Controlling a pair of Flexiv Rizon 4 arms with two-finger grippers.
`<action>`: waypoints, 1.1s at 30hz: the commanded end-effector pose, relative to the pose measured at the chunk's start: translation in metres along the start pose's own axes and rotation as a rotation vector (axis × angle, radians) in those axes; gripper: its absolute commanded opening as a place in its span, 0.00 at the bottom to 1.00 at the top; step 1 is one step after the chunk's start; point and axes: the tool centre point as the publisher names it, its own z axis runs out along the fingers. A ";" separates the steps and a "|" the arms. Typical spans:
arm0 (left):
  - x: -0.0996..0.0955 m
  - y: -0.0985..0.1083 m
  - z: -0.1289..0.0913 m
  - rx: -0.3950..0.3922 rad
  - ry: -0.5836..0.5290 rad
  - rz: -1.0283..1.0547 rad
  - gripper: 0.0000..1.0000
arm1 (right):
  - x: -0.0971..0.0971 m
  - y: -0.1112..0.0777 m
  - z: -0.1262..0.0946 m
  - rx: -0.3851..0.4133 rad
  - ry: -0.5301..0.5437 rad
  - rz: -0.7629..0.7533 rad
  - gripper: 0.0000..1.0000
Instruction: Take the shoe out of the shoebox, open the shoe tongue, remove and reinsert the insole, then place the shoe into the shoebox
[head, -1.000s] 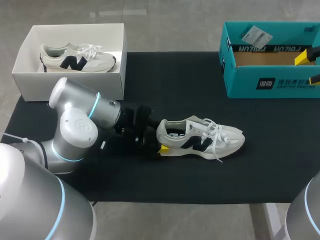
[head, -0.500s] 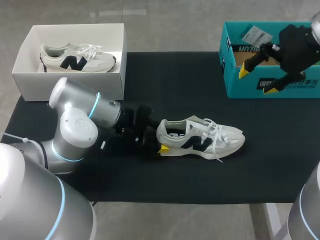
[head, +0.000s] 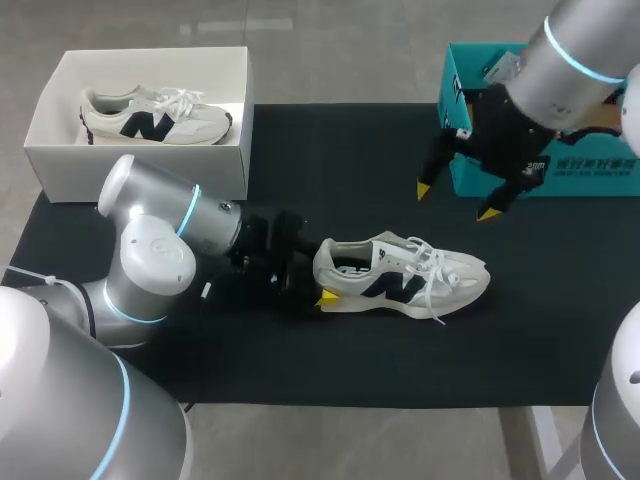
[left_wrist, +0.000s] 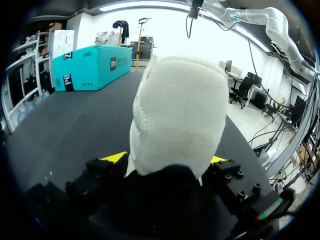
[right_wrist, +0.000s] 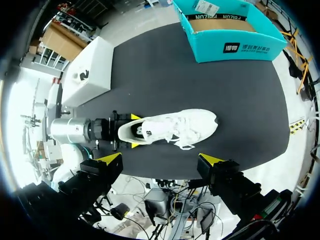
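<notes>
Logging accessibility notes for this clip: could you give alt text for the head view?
The left gripper is shut on the heel of a white lace-up sneaker with black logo on the black table mat. The right gripper hangs open near a teal cardboard shoebox.

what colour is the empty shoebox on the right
The shoebox is teal outside, brown inside; clearest in the right wrist view.

Black table (head: 340, 170), shoe (head: 400, 277), teal shoebox (head: 592, 172), white box (head: 140, 170)
</notes>
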 end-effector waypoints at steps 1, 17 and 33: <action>-0.004 0.003 0.006 -0.003 0.001 -0.001 0.00 | 0.021 0.001 0.044 0.030 -0.099 0.018 1.00; -0.004 0.003 0.006 -0.003 0.001 -0.001 0.00 | 0.035 -0.005 0.108 0.095 -0.325 0.015 1.00; -0.004 0.003 0.006 -0.003 0.001 -0.001 0.00 | 0.015 0.008 0.140 0.106 -0.472 0.027 1.00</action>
